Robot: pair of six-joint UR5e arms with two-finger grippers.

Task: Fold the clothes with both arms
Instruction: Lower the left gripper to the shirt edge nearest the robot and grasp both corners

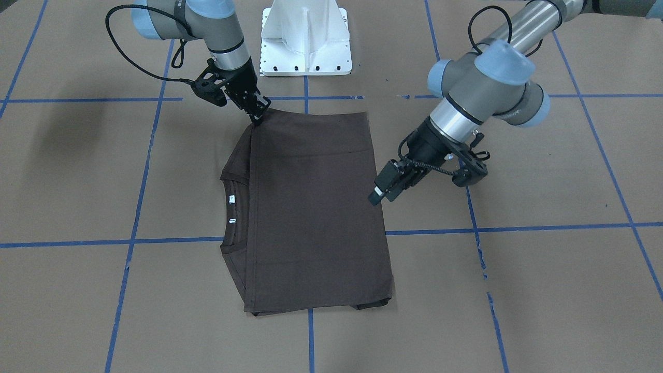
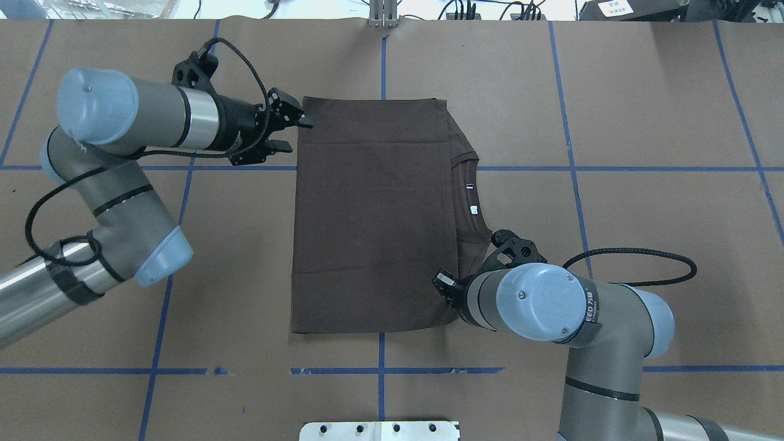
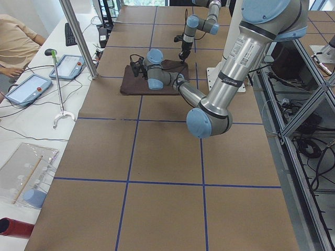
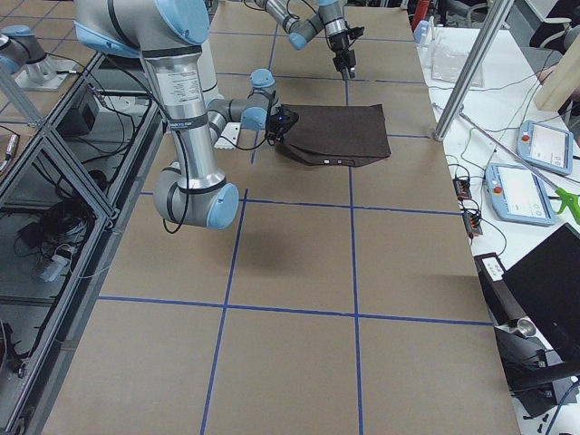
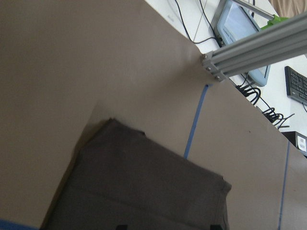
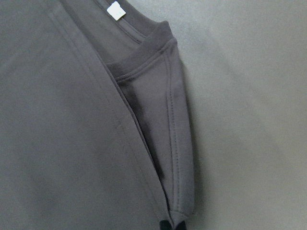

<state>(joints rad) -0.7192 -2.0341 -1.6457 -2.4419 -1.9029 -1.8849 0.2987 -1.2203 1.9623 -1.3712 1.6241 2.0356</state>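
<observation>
One dark brown T-shirt [image 1: 316, 207] lies folded into a flat, nearly rectangular slab on the brown-paper table [image 1: 544, 285]. It sits straight out from the white pedestal base [image 1: 305, 41], about midway between the robot-side edge and the operators' edge. The cloth is a matte knit with a faint crease across it. On the robot's right side, the ribbed collar [image 6: 144, 48] and two small white tags [image 1: 232, 198] show beside the folded-over panel, with stitched sleeve seams beneath.

The right gripper [image 1: 257, 115] is at the shirt's corner nearest the base, jaws narrow and pinched on the pointed sleeve fold. The left gripper [image 2: 297, 133] hovers at the shirt's far corner opposite the collar, jaws spread wide, both fingertips well above the cloth.

Blue tape lines [image 1: 559, 227] grid the table, and the paper stretches well beyond the shirt toward both ends.
</observation>
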